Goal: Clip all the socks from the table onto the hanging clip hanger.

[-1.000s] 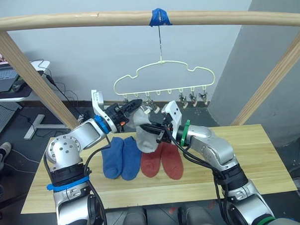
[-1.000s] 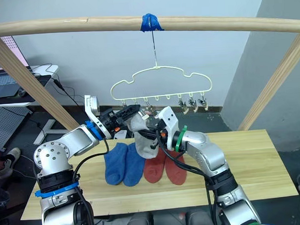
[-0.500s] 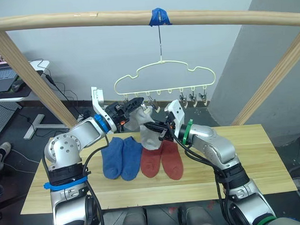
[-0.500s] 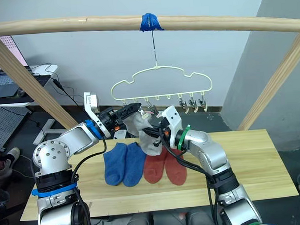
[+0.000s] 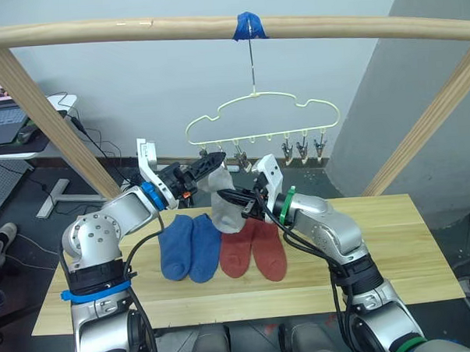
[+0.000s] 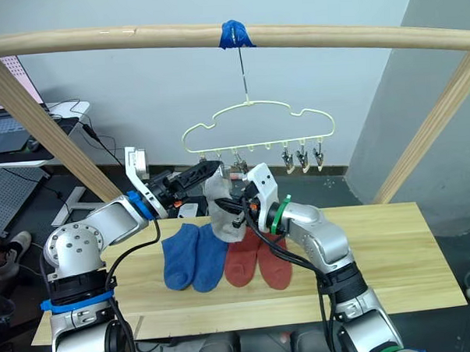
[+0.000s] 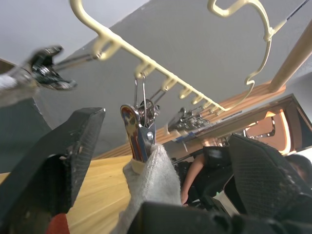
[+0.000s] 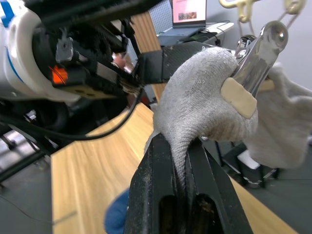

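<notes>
A long wooden rail with one band of blue tape spans the scene, carried on slanted wooden legs. Under it stands the table of pale planks. Four socks lie flat on it side by side, near its middle: two blue socks on the robot's left and two brick red socks just beside them on the right, the pairs touching.

One cream-yellow clip hanger hangs by its hook from the taped spot on the rail. Along its lower bar six small metal clips can be counted, three of them hanging free toward the right end.

Two light grey socks hang above the table between the two arms, over the seam between the blue and red pairs. The left wrist view shows a metal clip biting the top edge of one of these socks.

The left gripper sits at the clip row by the sock's top; its two fingers stand wide apart on either side of the clip and sock, holding nothing. The right gripper is closed on one grey sock, the fabric pinched between its fingers just below the clip.
</notes>
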`<control>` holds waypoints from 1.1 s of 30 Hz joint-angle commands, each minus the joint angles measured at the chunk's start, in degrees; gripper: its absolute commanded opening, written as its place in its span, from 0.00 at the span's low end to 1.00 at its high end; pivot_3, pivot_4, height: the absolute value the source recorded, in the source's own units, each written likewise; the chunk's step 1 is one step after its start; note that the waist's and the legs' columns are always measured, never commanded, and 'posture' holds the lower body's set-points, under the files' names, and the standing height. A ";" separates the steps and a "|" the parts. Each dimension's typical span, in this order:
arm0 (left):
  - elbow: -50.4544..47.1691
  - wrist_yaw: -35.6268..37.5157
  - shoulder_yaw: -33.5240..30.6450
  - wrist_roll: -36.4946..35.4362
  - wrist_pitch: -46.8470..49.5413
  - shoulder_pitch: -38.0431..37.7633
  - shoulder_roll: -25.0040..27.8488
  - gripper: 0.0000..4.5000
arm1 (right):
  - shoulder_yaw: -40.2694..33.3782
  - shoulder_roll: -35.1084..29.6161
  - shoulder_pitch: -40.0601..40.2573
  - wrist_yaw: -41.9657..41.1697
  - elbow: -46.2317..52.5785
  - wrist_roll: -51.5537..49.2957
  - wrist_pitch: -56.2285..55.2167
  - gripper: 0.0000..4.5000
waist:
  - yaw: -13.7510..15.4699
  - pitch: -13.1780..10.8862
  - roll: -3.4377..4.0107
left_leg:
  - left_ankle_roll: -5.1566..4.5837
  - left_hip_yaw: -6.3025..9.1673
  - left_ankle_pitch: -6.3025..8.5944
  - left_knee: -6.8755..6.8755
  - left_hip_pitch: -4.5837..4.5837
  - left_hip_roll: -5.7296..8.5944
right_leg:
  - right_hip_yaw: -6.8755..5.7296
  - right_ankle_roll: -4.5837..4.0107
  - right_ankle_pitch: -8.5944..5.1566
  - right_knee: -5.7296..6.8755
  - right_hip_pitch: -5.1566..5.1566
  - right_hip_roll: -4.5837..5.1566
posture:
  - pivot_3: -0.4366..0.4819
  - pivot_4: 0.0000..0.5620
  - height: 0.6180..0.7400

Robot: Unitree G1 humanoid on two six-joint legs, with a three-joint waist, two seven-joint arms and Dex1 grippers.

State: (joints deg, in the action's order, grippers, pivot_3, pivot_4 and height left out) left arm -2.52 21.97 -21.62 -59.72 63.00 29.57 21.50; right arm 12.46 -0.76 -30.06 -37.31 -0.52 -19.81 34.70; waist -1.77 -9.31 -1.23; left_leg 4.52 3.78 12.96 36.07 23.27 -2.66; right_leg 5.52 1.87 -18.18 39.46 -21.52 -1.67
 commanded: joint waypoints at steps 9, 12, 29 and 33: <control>-5.56 4.10 4.26 4.82 -5.72 -3.95 4.00 1.00 | -3.65 1.41 -0.30 0.31 -3.39 -4.80 4.34 0.72 | 0.20 0.00 0.01 | 0.00 -0.02 0.00 -0.02 0.05 0.04 | 0.00 -0.01 0.00 -0.06 -0.02 0.05 | 0.54 0.23 1.00; -5.76 4.56 4.87 5.04 -6.20 -4.49 3.75 1.00 | -3.72 0.36 0.94 0.32 -2.86 -5.13 4.77 0.94 | 0.15 0.00 0.01 | 0.00 -0.01 0.00 -0.02 0.06 0.03 | -0.02 -0.01 0.00 -0.05 -0.05 0.05 | 0.53 0.22 1.00; -7.56 6.43 13.23 17.74 -17.60 -6.28 3.86 1.00 | -6.91 -10.70 7.17 2.04 7.95 -3.30 1.83 0.99 | 0.10 0.00 0.00 | 0.00 -0.06 0.00 -0.02 0.25 0.04 | 0.02 -0.01 0.00 -0.05 -0.23 0.05 | 0.52 0.21 1.00; -9.73 7.29 16.89 24.29 -25.96 -8.12 2.87 0.96 | -9.70 -14.68 8.58 1.76 13.58 -4.73 2.24 1.00 | 0.10 0.00 0.00 | 0.00 -0.09 0.00 -0.02 0.25 0.04 | 0.05 -0.01 0.00 -0.06 -0.25 0.04 | 0.51 0.21 1.00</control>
State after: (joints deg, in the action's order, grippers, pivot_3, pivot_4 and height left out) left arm -8.93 28.43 -5.11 -37.66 41.73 21.34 24.83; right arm 4.74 -14.51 -21.68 -34.97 8.67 -22.92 37.53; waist -1.67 -9.31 -1.23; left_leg 4.52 3.70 12.96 36.05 23.52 -2.62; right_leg 5.58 1.86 -18.18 39.41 -21.76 -1.63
